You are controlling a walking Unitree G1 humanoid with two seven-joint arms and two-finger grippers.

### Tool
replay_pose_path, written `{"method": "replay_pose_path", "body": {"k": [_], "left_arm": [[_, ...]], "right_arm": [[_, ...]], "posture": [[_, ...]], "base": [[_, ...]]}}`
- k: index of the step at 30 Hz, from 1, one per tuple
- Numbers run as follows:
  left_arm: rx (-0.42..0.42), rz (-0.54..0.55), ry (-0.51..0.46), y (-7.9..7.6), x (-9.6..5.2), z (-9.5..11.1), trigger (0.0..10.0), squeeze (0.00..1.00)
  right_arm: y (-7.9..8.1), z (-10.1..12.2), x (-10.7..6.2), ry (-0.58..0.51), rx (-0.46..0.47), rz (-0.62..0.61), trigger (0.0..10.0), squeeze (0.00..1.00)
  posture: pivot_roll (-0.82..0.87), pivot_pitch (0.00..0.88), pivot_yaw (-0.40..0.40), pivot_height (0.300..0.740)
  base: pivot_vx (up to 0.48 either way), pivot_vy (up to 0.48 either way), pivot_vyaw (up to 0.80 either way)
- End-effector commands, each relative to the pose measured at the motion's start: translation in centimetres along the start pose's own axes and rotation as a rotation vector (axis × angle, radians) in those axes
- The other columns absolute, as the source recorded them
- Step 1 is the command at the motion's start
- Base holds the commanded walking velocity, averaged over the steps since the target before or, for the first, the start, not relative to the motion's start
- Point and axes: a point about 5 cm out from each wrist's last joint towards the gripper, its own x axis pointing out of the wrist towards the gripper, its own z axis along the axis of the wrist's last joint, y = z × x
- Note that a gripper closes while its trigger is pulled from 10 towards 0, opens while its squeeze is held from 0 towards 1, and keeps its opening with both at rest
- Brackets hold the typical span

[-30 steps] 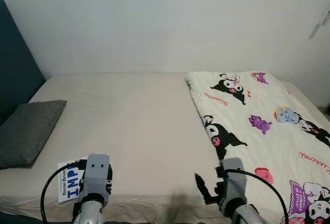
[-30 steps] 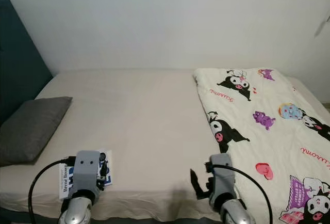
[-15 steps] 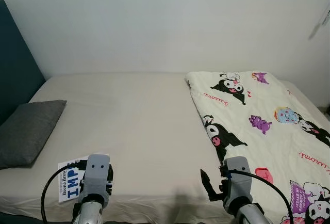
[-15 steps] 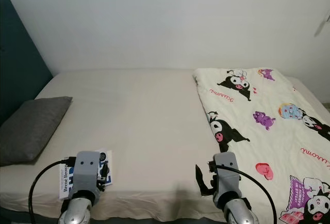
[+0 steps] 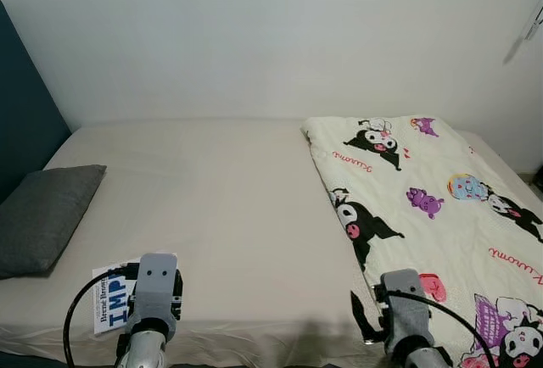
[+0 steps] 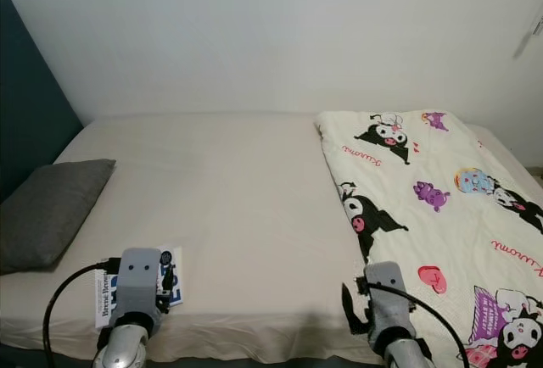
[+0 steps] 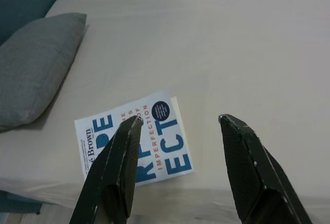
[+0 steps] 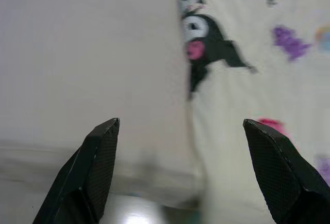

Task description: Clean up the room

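Right gripper [image 8: 180,131] has shifted toward the blanket [image 5: 441,207], jaws spread; left gripper [image 7: 178,121], jaws spread, hovers above the book [image 7: 135,141].

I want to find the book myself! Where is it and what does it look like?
Look at the big bed with the beige sheet. Near its front edge, just right of the grey pillow, lies the book. It is flat and white with large blue letters.

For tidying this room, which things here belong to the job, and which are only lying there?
Belong to the job:
- book near the bed's front edge, under the open left gripper
- cartoon blanket, with the open right gripper at its near edge

Just there:
- grey pillow
- bed
- headboard
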Motion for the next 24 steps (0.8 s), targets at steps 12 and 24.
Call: {"method": "replay_pose_path", "body": {"k": [12, 24], "left_arm": [[-0.001, 0.011, 0.018, 0.3, -0.3, -0.4, 10.0, 0.00], [-0.001, 0.007, 0.019, 0.2, -0.2, -0.5, 10.0, 0.00]], "right_arm": [[-3.2, -2.5, 0.4, 0.093, -0.296, -0.165, 10.0, 0.00], [-4.4, -2.7, 0.2, 0.049, -0.622, -0.281, 10.0, 0.00]], "posture": [[-0.02, 0.163, -0.008, 0.740], [-0.03, 0.166, -0.007, 0.740]], "base": [[0.000, 0.000, 0.00], [0.000, 0.000, 0.00]]}}
